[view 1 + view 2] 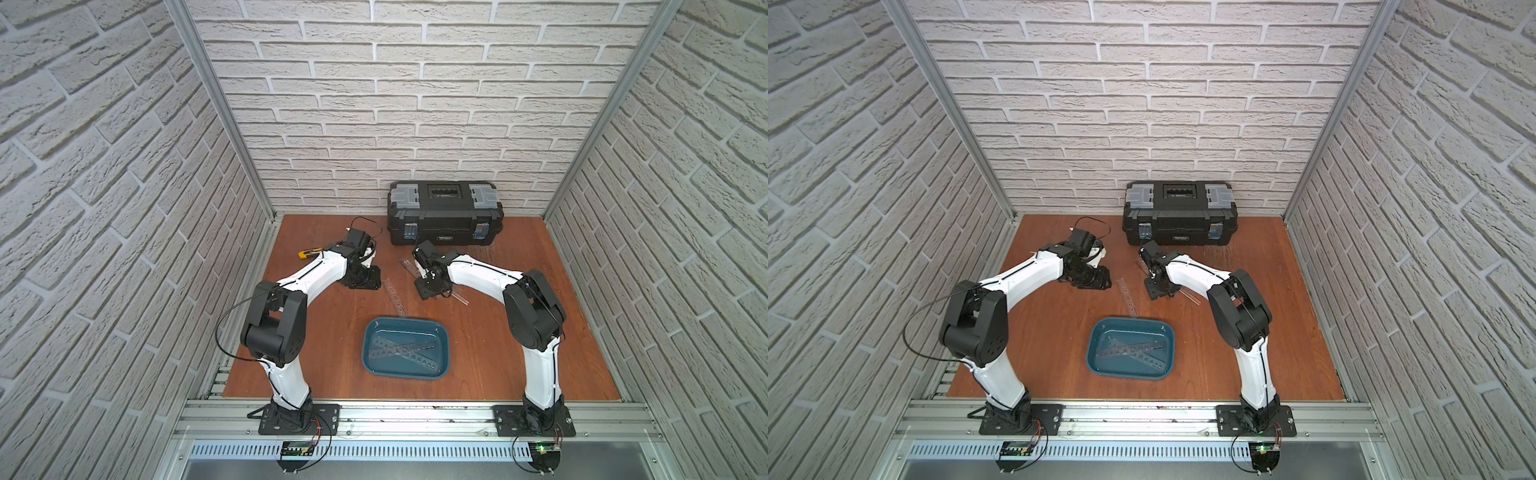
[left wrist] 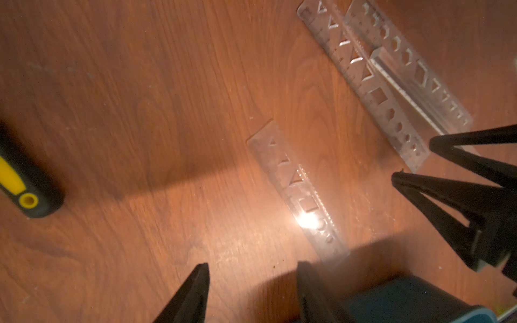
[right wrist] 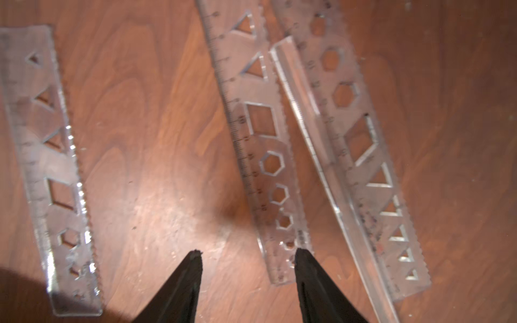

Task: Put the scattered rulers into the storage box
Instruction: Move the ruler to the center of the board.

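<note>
Several clear rulers lie on the wooden table behind the teal storage box [image 1: 371,332] [image 1: 1096,334], which holds more rulers [image 1: 409,348] crossed inside it. In the left wrist view one ruler [image 2: 299,193] lies just past my open left gripper [image 2: 253,268], beside one finger and not between the two. Farther off lies an overlapping group [image 2: 386,81]. My right gripper [image 3: 249,254] is open low over the table. One fingertip [image 3: 303,260] overlaps the end of the middle ruler [image 3: 263,145]. Two more [image 3: 363,156] lie beside it and a separate ruler [image 3: 53,167] lies apart.
A black toolbox [image 1: 444,216] [image 1: 1179,216] stands against the back wall. A yellow-black tool [image 1: 309,252] [image 2: 19,184] lies beyond the left arm. The right gripper's fingers [image 2: 461,195] show close by in the left wrist view. The two grippers hang close together behind the box.
</note>
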Motion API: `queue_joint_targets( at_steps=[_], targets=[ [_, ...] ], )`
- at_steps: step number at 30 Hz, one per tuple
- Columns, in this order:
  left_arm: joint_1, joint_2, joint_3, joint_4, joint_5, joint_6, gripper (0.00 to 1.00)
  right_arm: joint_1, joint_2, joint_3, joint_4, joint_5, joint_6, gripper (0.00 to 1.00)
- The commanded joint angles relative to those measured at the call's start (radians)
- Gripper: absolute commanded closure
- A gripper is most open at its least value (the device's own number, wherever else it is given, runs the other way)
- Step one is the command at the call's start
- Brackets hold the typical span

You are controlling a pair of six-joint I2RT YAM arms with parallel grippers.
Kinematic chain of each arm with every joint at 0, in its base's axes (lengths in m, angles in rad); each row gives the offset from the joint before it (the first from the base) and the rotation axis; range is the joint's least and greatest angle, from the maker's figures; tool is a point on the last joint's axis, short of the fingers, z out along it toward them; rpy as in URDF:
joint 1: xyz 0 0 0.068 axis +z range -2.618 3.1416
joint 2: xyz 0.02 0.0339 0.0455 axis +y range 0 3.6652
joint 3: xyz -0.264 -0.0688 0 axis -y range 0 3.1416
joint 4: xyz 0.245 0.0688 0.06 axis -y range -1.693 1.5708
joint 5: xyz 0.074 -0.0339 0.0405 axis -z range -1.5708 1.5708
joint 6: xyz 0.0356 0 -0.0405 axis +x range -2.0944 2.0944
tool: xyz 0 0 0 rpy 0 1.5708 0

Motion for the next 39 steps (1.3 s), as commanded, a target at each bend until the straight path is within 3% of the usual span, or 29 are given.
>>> queue_joint_targets(
  at_steps=[1,19,39],
  targets=[
    [0.005,-0.061,-0.023,0.034,0.003,-0.018,0.45,0.025,-0.027,0.035,-0.006,0.015,-0.004,0.41],
    [0.047,-0.207,-0.136,0.066,-0.019,-0.061,0.44,0.112,0.028,0.194,-0.073,-0.015,0.012,0.4],
    [0.096,-0.279,-0.198,0.076,-0.064,-0.094,0.43,0.157,0.141,0.355,-0.147,-0.028,0.023,0.37]
  ],
)
